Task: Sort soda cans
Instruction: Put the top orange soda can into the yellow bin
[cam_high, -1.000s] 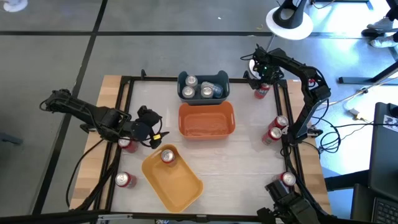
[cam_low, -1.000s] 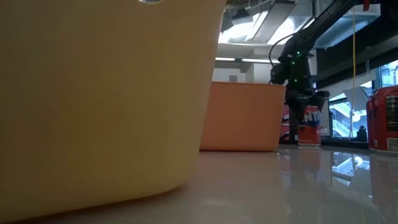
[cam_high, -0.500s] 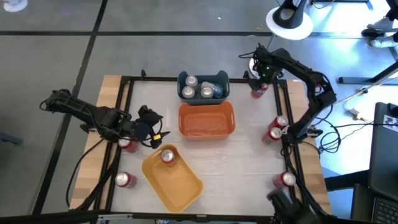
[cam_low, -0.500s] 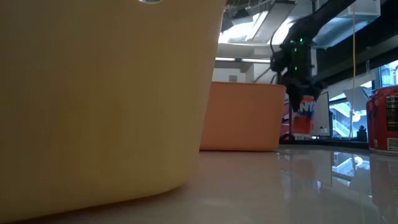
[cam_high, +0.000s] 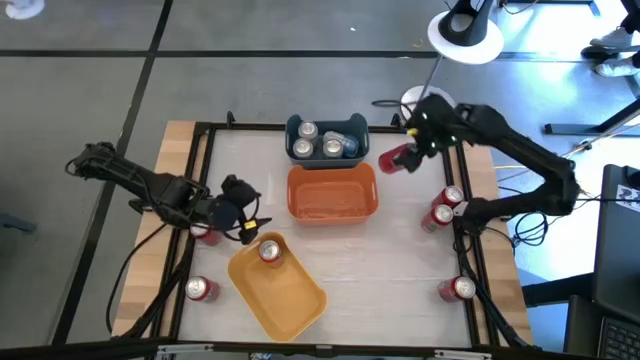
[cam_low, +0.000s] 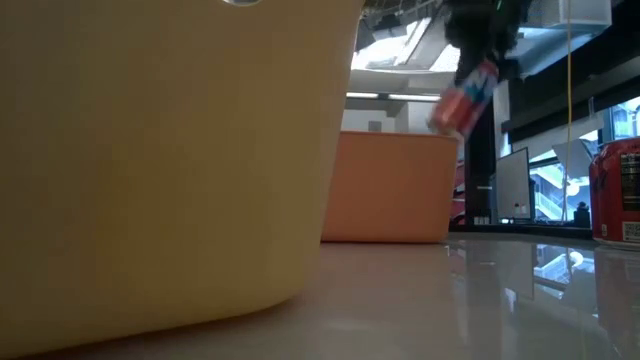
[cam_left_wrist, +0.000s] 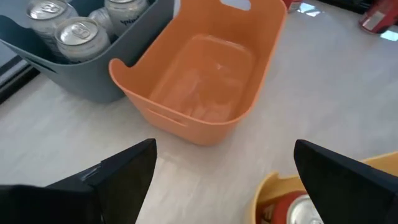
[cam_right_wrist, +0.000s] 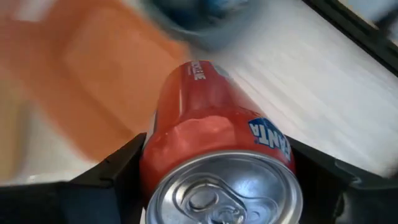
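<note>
My right gripper (cam_high: 404, 156) is shut on a red soda can (cam_high: 391, 161), held in the air just off the far right corner of the orange bin (cam_high: 332, 192). In the low view the can (cam_low: 462, 96) hangs tilted, high above the table. My left gripper (cam_high: 247, 224) is open and holds nothing, above the table's left between a red can (cam_high: 204, 232) and the yellow bin (cam_high: 277, 285), where one red can (cam_high: 269, 250) stands. Silver cans fill the blue-grey bin (cam_high: 327, 138). My right gripper pinches the red can's side wall (cam_right_wrist: 163, 163), near its silver top end, between its two fingers (cam_right_wrist: 109, 177). The fingers slant down from above, one on each side of the can. The can is lifted clear of the table and tilted, its bottom end toward the orange bin.
Two red cans (cam_high: 446, 205) stand at the table's right edge, another (cam_high: 460, 289) at the near right and one (cam_high: 200, 290) at the near left. A black frame (cam_high: 200, 130) borders the table. In the low view the yellow bin (cam_low: 170, 150) fills the left half.
My right gripper has lifted the red can off the table at the far right corner and carried it up and toward the table's left, to beside the orange bin. The can stood upright before and is now tipped, clear of the table.
</note>
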